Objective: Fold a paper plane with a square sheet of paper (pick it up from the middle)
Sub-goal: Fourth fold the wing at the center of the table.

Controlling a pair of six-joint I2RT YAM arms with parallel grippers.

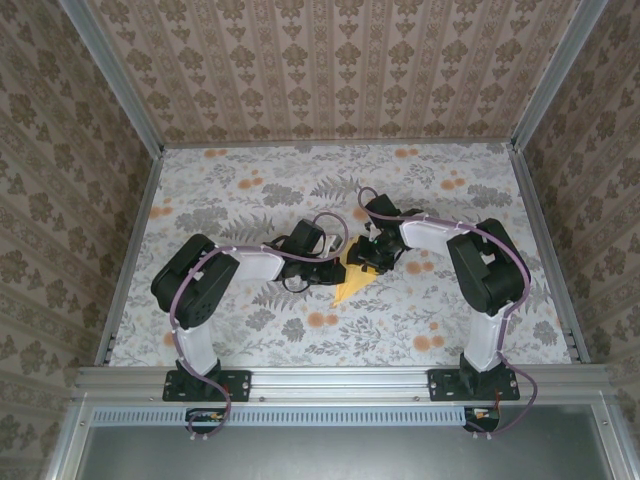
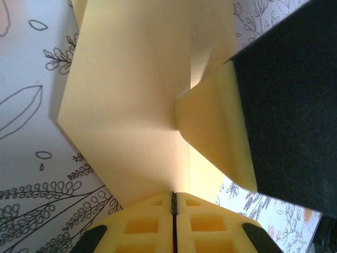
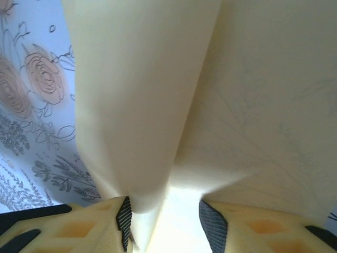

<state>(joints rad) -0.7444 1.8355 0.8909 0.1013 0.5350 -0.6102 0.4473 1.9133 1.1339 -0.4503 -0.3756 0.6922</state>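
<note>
Yellow-orange paper sheet (image 1: 349, 285) lies creased on the floral table (image 1: 250, 190); left gripper (image 2: 174, 204) is shut over it; right gripper (image 3: 166, 213) stands parted around a fold.

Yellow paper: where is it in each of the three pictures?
Top view: the yellow paper is a small pointed shape just below the picture's middle.
Left wrist view: the paper is big and close, running from the top edge to the bottom.
Right wrist view: the paper covers the middle and right, with a fold down it.
Shared landmark: the flowery tablecloth beside the paper, at the left in both wrist views.
</note>
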